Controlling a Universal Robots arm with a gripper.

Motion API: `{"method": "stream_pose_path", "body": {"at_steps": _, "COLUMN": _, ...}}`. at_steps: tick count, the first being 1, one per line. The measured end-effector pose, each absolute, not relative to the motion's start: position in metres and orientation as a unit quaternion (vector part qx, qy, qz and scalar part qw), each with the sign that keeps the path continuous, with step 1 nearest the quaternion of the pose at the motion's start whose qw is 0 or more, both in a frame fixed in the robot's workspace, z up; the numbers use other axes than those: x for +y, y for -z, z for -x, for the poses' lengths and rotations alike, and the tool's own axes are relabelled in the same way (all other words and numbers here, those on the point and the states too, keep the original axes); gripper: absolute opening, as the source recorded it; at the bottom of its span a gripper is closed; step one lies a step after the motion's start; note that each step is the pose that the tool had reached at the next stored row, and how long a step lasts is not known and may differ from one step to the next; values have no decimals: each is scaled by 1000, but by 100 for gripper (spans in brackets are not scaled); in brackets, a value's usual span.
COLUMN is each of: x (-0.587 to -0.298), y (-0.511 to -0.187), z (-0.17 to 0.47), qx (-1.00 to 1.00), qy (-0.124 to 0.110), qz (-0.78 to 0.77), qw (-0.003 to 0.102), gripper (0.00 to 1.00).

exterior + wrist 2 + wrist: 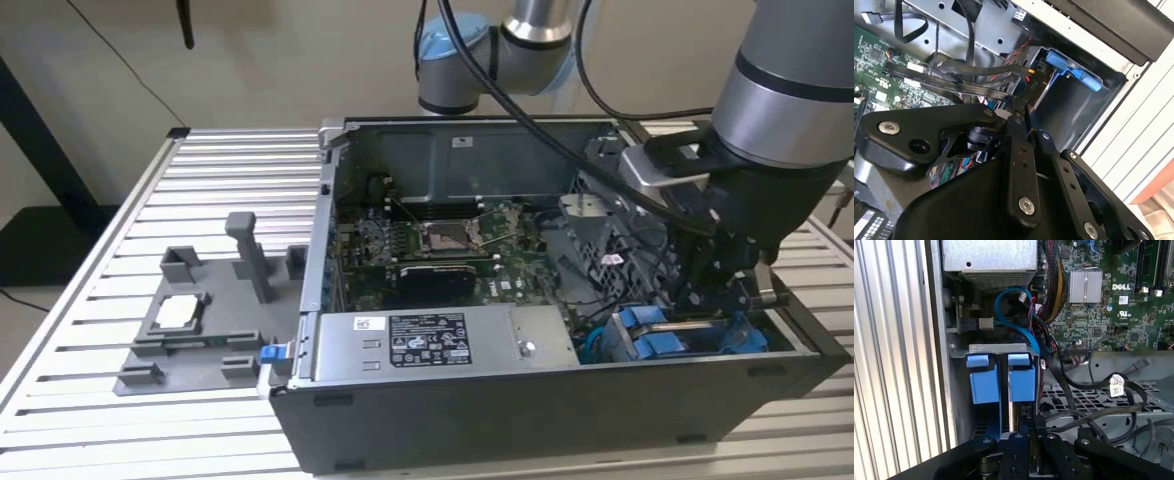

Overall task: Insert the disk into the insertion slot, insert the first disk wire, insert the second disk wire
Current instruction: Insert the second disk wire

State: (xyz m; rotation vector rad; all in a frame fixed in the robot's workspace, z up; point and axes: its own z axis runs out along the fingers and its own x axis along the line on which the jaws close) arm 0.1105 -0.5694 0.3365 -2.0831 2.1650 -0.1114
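Observation:
The disk (pixel 674 335), held in its bright blue carrier (pixel 1001 382), sits inside the insertion slot (pixel 999 348), the dark metal cage at the case's front corner on the exterior view's right. My gripper (pixel 701 305) reaches down into the case right at the disk's end. In both wrist views the fingers (pixel 1021 150) stand closed together at the tips (pixel 1030 432), pinching the end of a black wire (pixel 979 90). The connector itself is hidden by the fingers. A blue cable (pixel 1014 315) arcs down toward the disk.
The grey power-supply box (pixel 427 340) lies along the case's front wall beside the slot. The motherboard (pixel 441 245) fills the case floor, with loose black cables (pixel 1094 390) draped near the gripper. A grey fixture tray (pixel 200 320) stands on the slatted table (pixel 200 160).

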Motion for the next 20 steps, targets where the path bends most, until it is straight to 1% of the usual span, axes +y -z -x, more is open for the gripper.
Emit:
{"method": "stream_pose_path", "body": {"at_steps": 4, "x": -570, "y": -335, "z": -110, "qx": 724, "qy": 38, "qz": 685, "qw": 67, "gripper": 16}}
{"method": "stream_pose_path", "body": {"at_steps": 5, "x": -570, "y": -335, "z": -110, "qx": 725, "qy": 38, "qz": 684, "qw": 67, "gripper": 18}}
{"method": "stream_pose_path", "body": {"at_steps": 6, "x": -570, "y": -334, "z": -110, "qx": 726, "qy": 38, "qz": 684, "qw": 67, "gripper": 24}}
{"method": "stream_pose_path", "body": {"at_steps": 7, "x": -570, "y": -334, "z": -110, "qx": 726, "qy": 37, "qz": 683, "qw": 67, "gripper": 24}}
{"method": "stream_pose_path", "body": {"at_steps": 8, "x": -570, "y": -336, "z": -110, "qx": 726, "qy": 37, "qz": 683, "qw": 66, "gripper": 30}}
{"method": "stream_pose_path", "body": {"at_steps": 15, "x": -573, "y": -341, "z": -110, "qx": 727, "qy": 34, "qz": 683, "qw": 63, "gripper": 30}}
{"method": "stream_pose_path", "body": {"at_steps": 20, "x": -573, "y": -340, "z": -111, "qx": 735, "qy": 34, "qz": 675, "qw": 62, "gripper": 30}}
